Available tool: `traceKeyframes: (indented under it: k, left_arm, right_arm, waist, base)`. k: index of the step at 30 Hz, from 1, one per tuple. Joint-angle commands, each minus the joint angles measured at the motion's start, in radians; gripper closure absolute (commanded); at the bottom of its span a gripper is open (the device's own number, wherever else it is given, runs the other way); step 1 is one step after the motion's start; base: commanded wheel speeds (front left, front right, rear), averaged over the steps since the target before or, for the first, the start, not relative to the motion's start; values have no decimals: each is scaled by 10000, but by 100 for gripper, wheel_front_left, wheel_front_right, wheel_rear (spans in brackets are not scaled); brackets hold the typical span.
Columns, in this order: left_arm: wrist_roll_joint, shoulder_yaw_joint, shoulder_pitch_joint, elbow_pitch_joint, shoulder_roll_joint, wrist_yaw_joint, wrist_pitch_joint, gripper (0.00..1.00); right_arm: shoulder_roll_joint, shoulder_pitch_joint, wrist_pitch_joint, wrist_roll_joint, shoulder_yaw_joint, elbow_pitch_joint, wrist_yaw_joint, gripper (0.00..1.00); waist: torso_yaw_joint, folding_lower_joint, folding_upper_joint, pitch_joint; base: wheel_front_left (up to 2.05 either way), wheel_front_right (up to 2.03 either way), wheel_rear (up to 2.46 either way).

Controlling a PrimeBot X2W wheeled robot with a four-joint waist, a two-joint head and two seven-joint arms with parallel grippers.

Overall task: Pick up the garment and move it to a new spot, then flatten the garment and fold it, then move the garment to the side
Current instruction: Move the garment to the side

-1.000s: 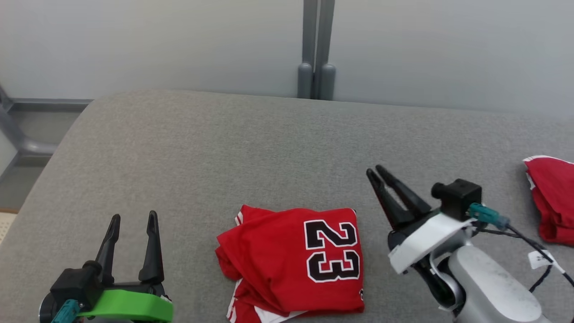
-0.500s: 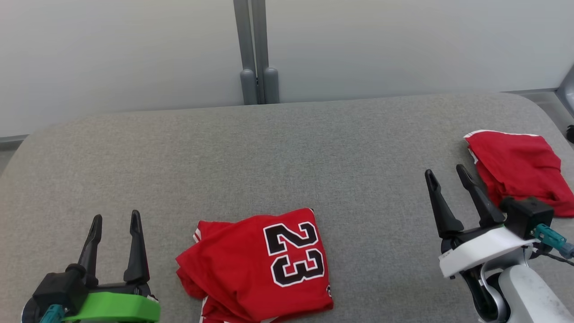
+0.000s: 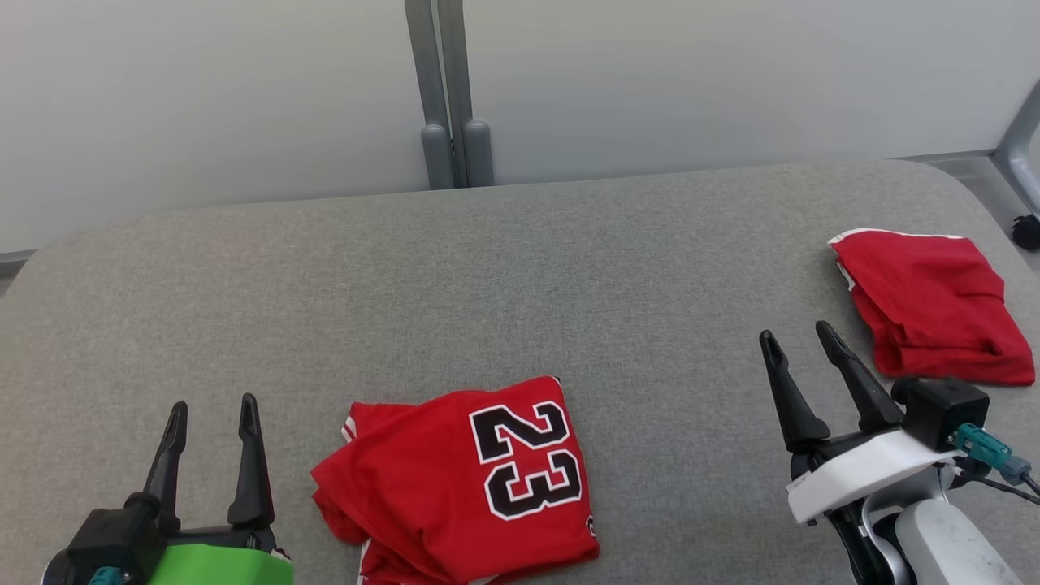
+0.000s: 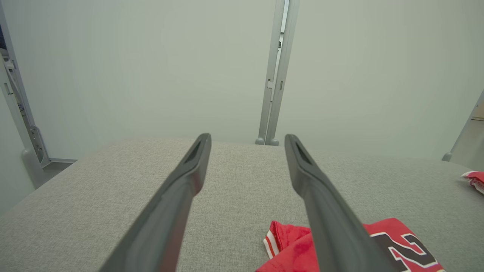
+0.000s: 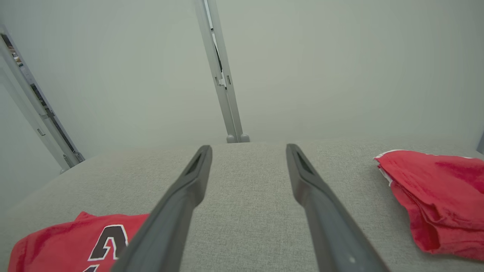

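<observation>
Lying folded, red jersey (image 3: 455,479) marked 23, left pincer (image 3: 213,404) and right pincer (image 3: 795,331) gaping, empty.

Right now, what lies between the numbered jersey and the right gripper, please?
Nothing but bare grey surface between jersey and right gripper, per the head view.

Folded red jersey (image 3: 455,479), black 23 outlined in white facing up, left edge rumpled, flat on grey surface (image 3: 569,268), second red garment (image 3: 926,305) folded, well apart to the right
</observation>
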Motion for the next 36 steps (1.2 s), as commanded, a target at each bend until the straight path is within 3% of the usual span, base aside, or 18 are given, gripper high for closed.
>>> traceKeyframes:
  k: [1,6,19,28,36]
  left_arm:
    - [108,43,-40,20,-26,-48,-26,0]
    - [179,91,-80,43,-107,-119,-26,0]
    - [257,-227,-400,334,-270,-347,-26,0]
    - [213,-416,-759,482,-407,-426,-26,0]
    - [168,-450,-987,639,-521,-488,-26,0]
  right_arm:
    - [-16,-12,55,-61,3,-39,0,0]
    - [130,-7,647,1,-67,280,0,0]
    - [1501,-1028,4456,1222,-379,2214,2,0]
    - [1757,-1824,6980,1546,-998,3789,2,0]
    - [1875,-1720,7877,2174,-761,4320,-6,0]
  waist:
    - [101,0,-1,0]
    - [439,0,-1,14]
    - [2473,0,-1,297]
    - [3482,0,-1,788]
    - [3799,0,-1,1096]
  base:
    - [0,0,0]
    - [0,0,0]
    - [0,0,0]
    - [0,0,0]
    - [0,0,0]
